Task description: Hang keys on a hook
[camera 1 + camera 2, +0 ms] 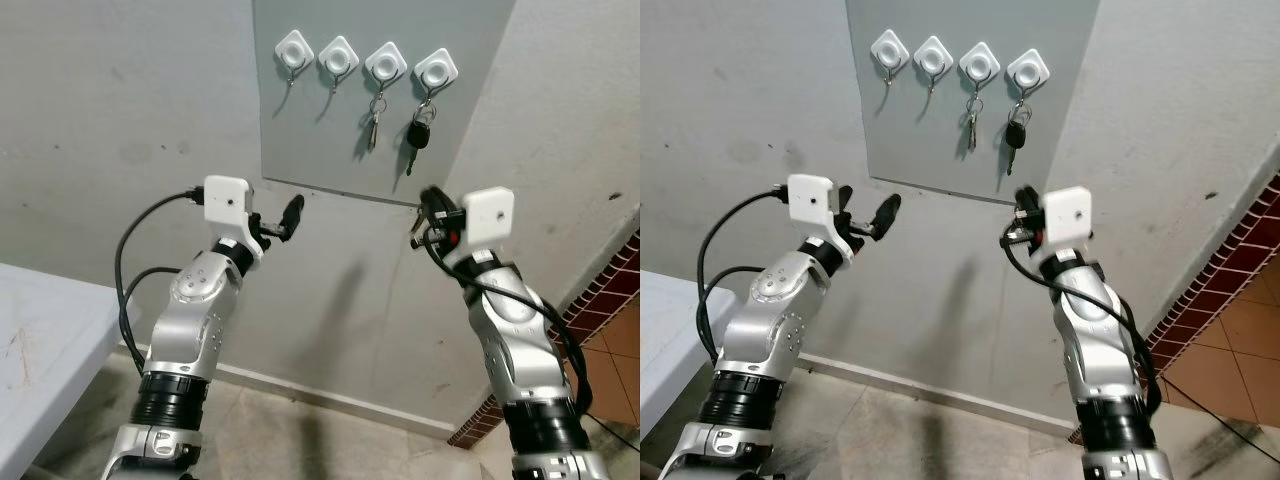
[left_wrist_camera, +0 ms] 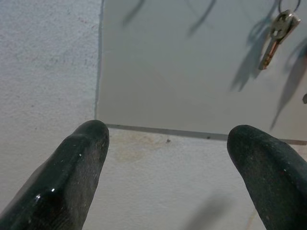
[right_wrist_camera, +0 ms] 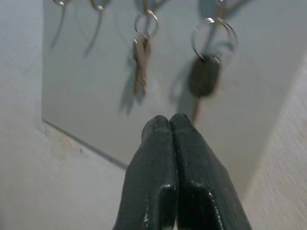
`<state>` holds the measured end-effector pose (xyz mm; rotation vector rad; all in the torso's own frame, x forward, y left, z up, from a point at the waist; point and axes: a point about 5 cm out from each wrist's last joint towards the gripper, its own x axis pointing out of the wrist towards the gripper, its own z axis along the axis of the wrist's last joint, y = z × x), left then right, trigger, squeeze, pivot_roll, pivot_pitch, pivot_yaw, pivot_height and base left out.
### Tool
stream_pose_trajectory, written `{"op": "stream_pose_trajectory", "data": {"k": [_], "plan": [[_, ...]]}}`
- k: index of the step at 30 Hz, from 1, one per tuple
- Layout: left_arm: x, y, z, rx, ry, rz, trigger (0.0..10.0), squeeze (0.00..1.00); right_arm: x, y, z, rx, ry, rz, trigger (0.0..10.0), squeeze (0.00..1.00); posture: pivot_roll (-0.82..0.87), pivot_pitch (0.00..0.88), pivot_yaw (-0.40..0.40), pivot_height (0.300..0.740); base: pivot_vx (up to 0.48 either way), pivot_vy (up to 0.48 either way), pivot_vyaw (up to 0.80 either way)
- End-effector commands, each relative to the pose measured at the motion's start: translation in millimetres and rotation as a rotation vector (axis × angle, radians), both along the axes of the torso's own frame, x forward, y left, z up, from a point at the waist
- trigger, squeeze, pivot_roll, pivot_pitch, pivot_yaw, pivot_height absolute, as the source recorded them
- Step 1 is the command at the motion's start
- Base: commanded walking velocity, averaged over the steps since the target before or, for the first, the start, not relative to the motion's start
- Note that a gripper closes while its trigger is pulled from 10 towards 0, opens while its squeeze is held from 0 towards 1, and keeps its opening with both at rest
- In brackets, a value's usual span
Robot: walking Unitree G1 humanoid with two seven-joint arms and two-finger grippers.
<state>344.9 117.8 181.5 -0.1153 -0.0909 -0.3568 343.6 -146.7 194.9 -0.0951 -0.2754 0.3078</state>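
Right gripper (image 3: 169, 125) clenched on nothing, just below the panel (image 1: 300, 120) | left gripper (image 2: 165, 143) spread, idle | black-headed key (image 1: 419, 135) on the rightmost hook (image 1: 436, 70), silver key (image 1: 373, 128) beside | hanging looks done, only withdrawal left.

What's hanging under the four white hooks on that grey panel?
The silver key hangs under the third hook, the black-headed key under the fourth hook. The first two hang empty. Nothing is covered.
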Motion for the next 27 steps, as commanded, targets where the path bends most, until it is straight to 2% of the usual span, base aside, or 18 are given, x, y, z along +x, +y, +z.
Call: {"op": "stream_pose_trajectory", "data": {"k": [1, 9, 13, 18, 22, 27], "plan": [[0.4, -1.4, 11, 0.009, -0.041, -0.006, 10.0, 0.00, 4.3, 4.2, 6, 0.000, -0.019, 0.029, 10.0, 0.00, 0.05, 0.000, -0.037, 0.740, 0.000, 0.000, 0.00], [-1.3, -11.2, 16, 0.020, -0.060, -0.055, 10.0, 0.00, 14.5, 14.9, 19, 0.018, -0.049, 0.077, 10.0, 0.00, 0.07, 0.000, -0.055, 0.740, 0.000, 0.000, 0.00], [-2.0, -17.7, 23, 0.013, -0.091, -0.080, 10.0, 0.00, 18.7, 32.4, 26, 0.019, -0.058, 0.177, 10.0, 0.00, 0.08, 0.000, -0.070, 0.740, 0.000, 0.000, 0.00], [-2.3, -19.5, 24, 0.010, -0.096, -0.086, 10.0, 0.00, 20.4, 40.5, 30, 0.030, -0.064, 0.218, 10.0, 0.00, 0.07, 0.000, -0.071, 0.740, 0.000, 0.000, 0.00], [-2.3, -22.8, 26, 0.009, -0.102, -0.098, 10.0, 0.00, 23.3, 47.9, 37, 0.058, -0.076, 0.259, 10.0, 0.00, 0.07, 0.000, -0.070, 0.740, 0.000, 0.000, 0.00], [-2.6, -26.9, 27, 0.008, -0.107, -0.117, 10.0, 0.00, 30.7, 57.5, 50, 0.149, -0.091, 0.295, 10.0, 0.00, 0.07, 0.000, -0.066, 0.740, 0.000, 0.000, 0.00]]}}
